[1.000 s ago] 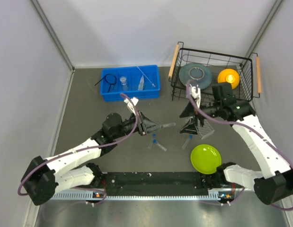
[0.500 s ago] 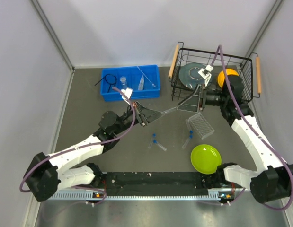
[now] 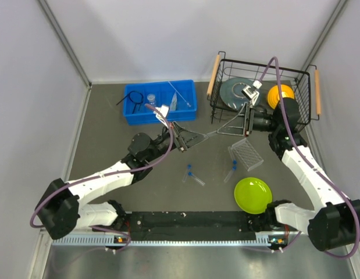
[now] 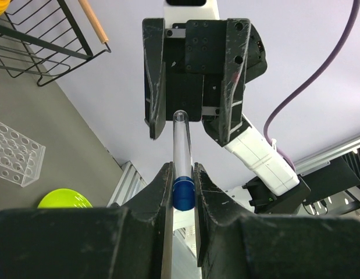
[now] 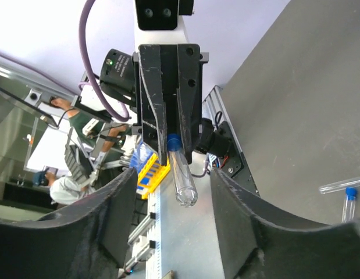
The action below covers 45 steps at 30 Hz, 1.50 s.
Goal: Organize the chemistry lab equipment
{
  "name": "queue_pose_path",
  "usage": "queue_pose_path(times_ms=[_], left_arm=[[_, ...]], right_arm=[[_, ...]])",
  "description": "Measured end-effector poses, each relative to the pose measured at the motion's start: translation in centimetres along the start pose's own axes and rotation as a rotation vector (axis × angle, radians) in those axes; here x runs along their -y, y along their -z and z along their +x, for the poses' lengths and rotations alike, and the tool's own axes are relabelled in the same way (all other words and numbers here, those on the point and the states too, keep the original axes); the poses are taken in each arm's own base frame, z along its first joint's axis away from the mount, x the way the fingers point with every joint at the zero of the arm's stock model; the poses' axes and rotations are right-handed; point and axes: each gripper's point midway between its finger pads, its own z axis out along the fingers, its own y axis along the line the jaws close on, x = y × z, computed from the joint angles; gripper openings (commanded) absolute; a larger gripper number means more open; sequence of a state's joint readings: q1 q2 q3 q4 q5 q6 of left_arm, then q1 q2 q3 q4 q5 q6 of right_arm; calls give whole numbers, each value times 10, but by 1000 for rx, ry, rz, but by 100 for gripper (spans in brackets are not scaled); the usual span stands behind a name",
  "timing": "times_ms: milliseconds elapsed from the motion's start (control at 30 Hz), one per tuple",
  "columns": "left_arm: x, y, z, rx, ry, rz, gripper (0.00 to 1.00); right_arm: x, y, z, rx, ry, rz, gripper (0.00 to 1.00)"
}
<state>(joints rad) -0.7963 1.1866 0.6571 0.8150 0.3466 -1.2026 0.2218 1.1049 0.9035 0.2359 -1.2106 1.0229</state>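
The left tool (image 4: 181,186) clenches a thin clear tube (image 4: 181,145) by its blue cap (image 4: 183,195); long axis left-right, rounded end toward the released right tool (image 4: 189,135).

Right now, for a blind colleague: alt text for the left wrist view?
The left gripper clamps a clear tube by its blue cap, pointing it at the open right gripper opposite. A clear rack and a lime-green plate lie at lower left.

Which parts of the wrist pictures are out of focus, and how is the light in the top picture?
Left wrist view: the tube is sharp, the left fingers slightly soft. Right wrist view: the right fingers are somewhat blurred, the tube sharp. Top view: even light, faint shadows, no strong glare.
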Motion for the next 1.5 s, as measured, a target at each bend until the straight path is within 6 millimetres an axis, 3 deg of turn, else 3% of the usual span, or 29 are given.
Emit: queue_pose_path(times_ms=[300,533,667,800,967,1133,1333,1500], left_arm=[[0,-6,0,-1,2,-1,2],[2,-7,0,-1,-7,4,9],[-2,-7,1,-9,-15,-10,27],[-11,-6,5,-23,-23,-45,61],[-20,1,7,-34,-54,-106,78],[-23,20,0,-19,-161,-207,89],[-22,56,-28,38,-353,-386,89],[-50,93,-33,27,-435,-577,89]], right_arm=[[3,-1,5,-9,-47,-5,24],[3,-1,5,-5,-38,-4,13],[7,0,7,-5,-13,11,13],[10,4,11,-3,37,33,12],[20,12,15,11,115,89,12],[41,28,13,47,201,217,13],[78,51,7,67,381,463,14],[113,74,7,32,477,664,14]])
